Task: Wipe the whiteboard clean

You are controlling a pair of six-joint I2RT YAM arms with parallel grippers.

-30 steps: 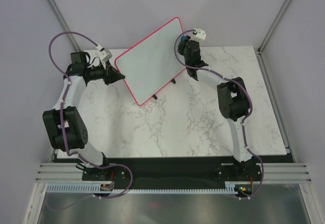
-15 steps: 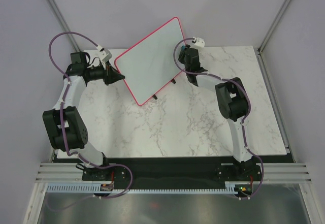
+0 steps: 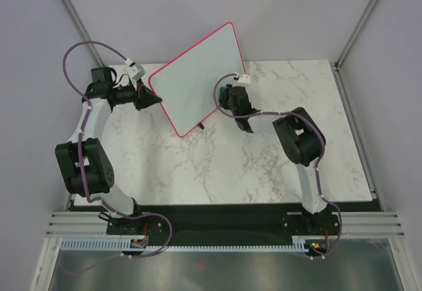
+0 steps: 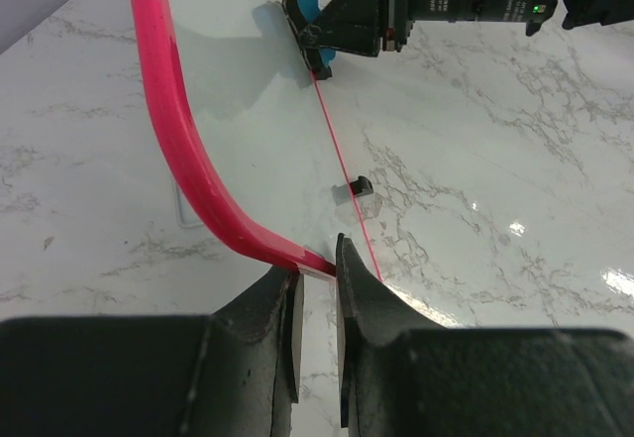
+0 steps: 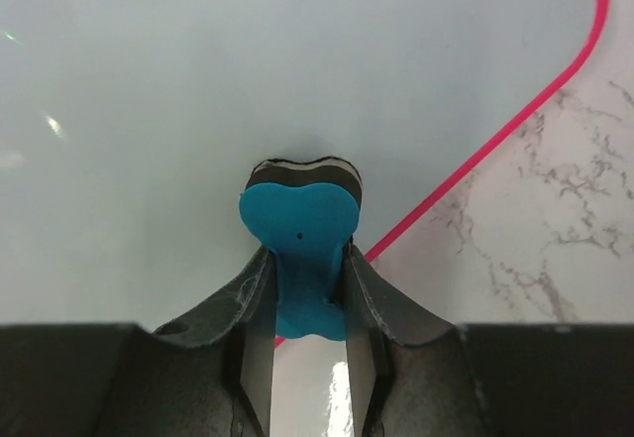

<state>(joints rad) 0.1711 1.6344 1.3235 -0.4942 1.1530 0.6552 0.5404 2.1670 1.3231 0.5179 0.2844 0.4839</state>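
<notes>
Right wrist: right end effector [image 5: 305, 276] holds eraser [image 5: 300, 219] against whiteboard [image 5: 228, 60]

Left arm [image 3: 88, 121]: white tube links, bulky black joint housings. Left cable [image 3: 84, 44] purple, wide loop. White camera block [image 3: 136, 72] at wrist.
Right arm [image 3: 310, 179]: same white links, black joints. Right cable [image 3: 215, 91] purple. White block [image 3: 243, 78] at wrist. Wrist housing black, small white lettering, green light [image 4: 536, 8].
Black base plates [image 3: 132, 226] at near edge of desk.
Left pincer [image 4: 317, 259], right pincer [image 5: 305, 254]: matte black curved fingers, dark flat inner pads [image 4: 294, 328].
</notes>
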